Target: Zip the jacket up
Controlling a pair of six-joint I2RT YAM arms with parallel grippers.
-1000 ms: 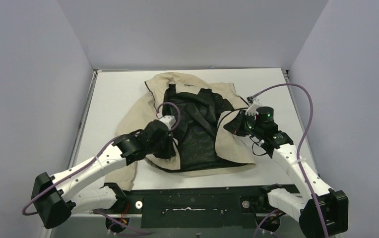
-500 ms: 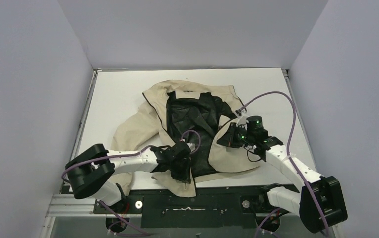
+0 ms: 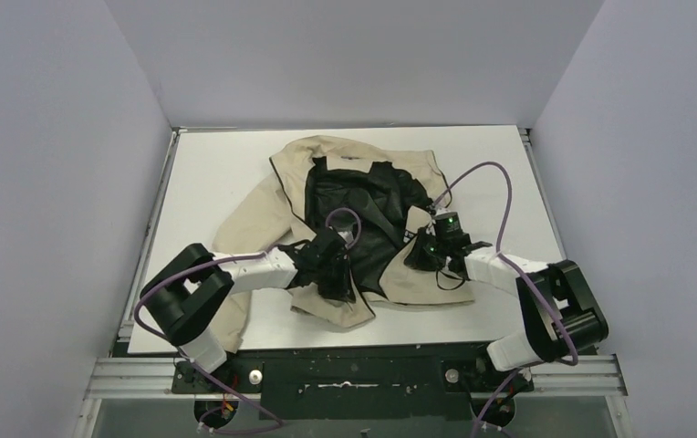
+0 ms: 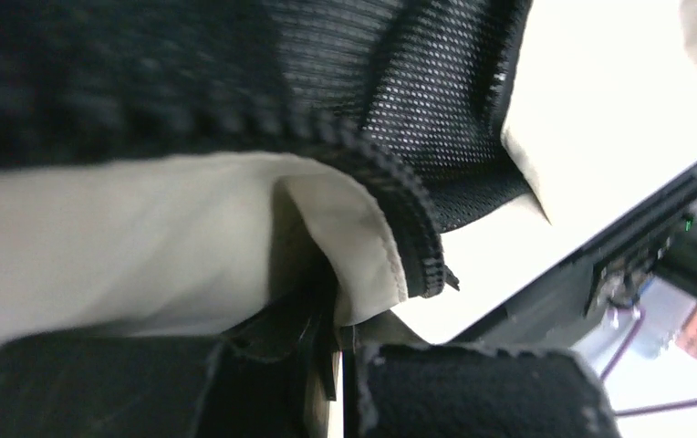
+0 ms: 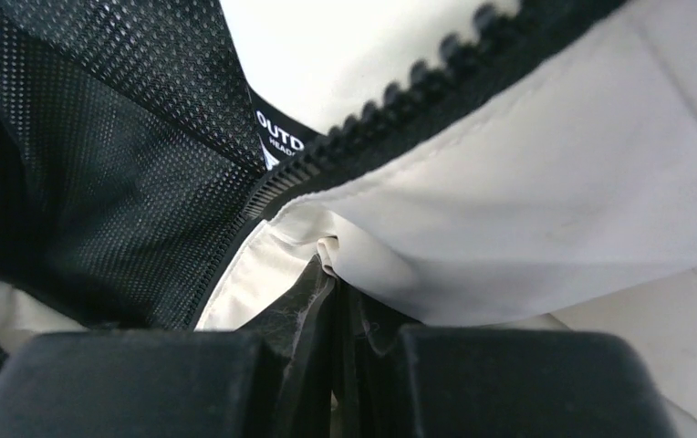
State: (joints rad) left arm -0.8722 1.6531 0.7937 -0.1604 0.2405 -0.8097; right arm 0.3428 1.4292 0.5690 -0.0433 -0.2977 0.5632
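Note:
The beige jacket [image 3: 263, 205] lies open on the white table [image 3: 208, 164], its black mesh lining [image 3: 358, 201] facing up. My left gripper [image 3: 338, 281] is shut on the jacket's left front panel near its bottom hem; the left wrist view shows beige cloth [image 4: 144, 237] and the dark zipper tape [image 4: 409, 233] pinched between the jaws. My right gripper [image 3: 420, 257] is shut on the right front panel; the right wrist view shows beige cloth [image 5: 546, 210], zipper teeth [image 5: 400, 105] and a black label [image 5: 276, 137]. The two zipper edges lie apart.
The table's front edge and the black metal base rail [image 3: 354, 374] lie just below the jacket's hem. Purple cables [image 3: 491, 173] loop over both arms. Grey walls close in the back and both sides.
Both arms have come down toward the table, bringing the two front panels with them. The left panel has moved from the front edge back up the table, and the jacket has shifted and reshaped.

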